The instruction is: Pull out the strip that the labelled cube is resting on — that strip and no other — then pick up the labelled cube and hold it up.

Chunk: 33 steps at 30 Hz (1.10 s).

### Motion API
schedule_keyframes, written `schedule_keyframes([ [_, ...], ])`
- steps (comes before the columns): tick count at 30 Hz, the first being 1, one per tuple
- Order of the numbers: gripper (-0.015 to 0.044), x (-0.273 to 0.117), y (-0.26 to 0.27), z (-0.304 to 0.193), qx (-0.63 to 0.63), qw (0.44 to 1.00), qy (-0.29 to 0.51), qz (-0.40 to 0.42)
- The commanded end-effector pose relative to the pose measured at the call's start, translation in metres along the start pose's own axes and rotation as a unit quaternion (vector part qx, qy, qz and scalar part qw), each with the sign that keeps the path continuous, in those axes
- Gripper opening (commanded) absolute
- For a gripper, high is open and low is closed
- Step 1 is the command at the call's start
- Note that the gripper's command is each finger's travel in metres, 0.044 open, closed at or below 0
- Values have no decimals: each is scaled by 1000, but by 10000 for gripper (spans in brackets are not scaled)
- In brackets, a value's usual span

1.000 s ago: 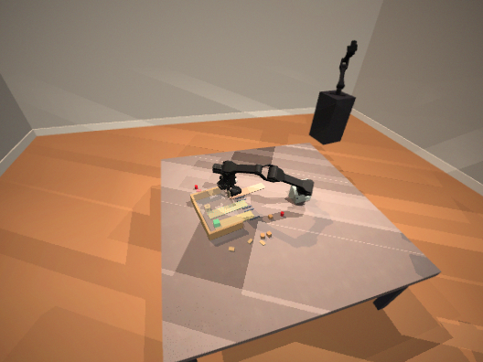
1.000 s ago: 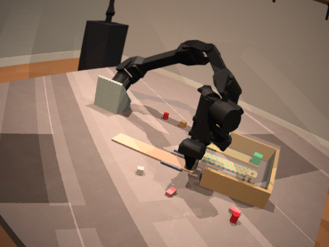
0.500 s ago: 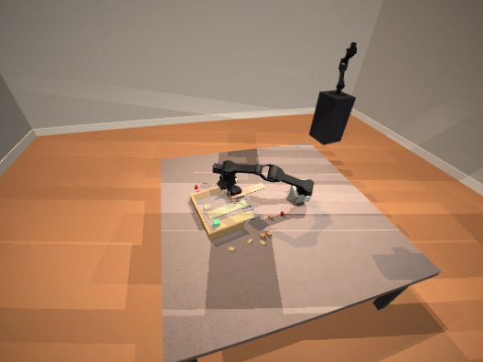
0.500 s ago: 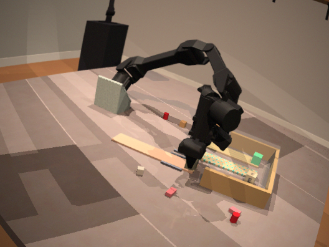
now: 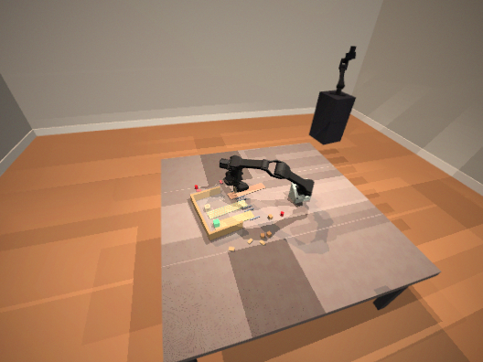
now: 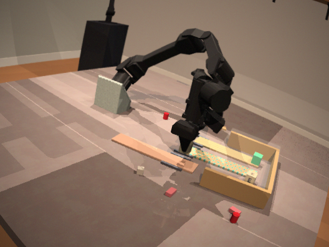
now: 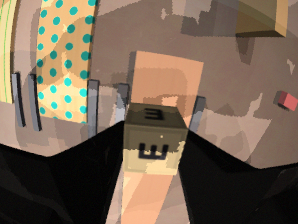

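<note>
My gripper (image 7: 150, 129) is pinching the labelled cube (image 7: 154, 129), a small olive block with a dark letter on the face turned to my wrist camera. My fingers press its sides, though their tips are lost in the black mass filling the lower corners of that view.

I hold the cube over the peach strip (image 6: 153, 153), which lies on the table (image 6: 62, 193) outside the open side of the wooden tray (image 6: 240, 188); whether the cube touches the strip or sits just above it I cannot tell.

From the exterior camera my own wrist hides the cube almost completely. The teal-dotted strip (image 6: 222, 162) runs from just beside my fingertips into the tray, and at its far end sits another small lettered block (image 6: 250, 178), its mark too blurred to read. A green cube (image 6: 257, 158) stands on the green-lined yellow strip (image 6: 224, 150) near the tray's back wall. From the top camera all of this is too small to sort out.
</note>
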<state>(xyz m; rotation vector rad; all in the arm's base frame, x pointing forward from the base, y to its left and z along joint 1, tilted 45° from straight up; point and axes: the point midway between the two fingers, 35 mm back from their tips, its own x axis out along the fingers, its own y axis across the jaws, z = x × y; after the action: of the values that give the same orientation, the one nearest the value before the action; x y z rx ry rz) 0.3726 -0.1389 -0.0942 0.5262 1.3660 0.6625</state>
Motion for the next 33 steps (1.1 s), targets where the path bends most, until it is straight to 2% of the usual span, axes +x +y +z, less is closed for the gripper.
schedule_keyframes([
  [1,0,-6,6,-12,0,1000,2,-1],
  [33,0,-11,52,-91,2,1000,4,1],
])
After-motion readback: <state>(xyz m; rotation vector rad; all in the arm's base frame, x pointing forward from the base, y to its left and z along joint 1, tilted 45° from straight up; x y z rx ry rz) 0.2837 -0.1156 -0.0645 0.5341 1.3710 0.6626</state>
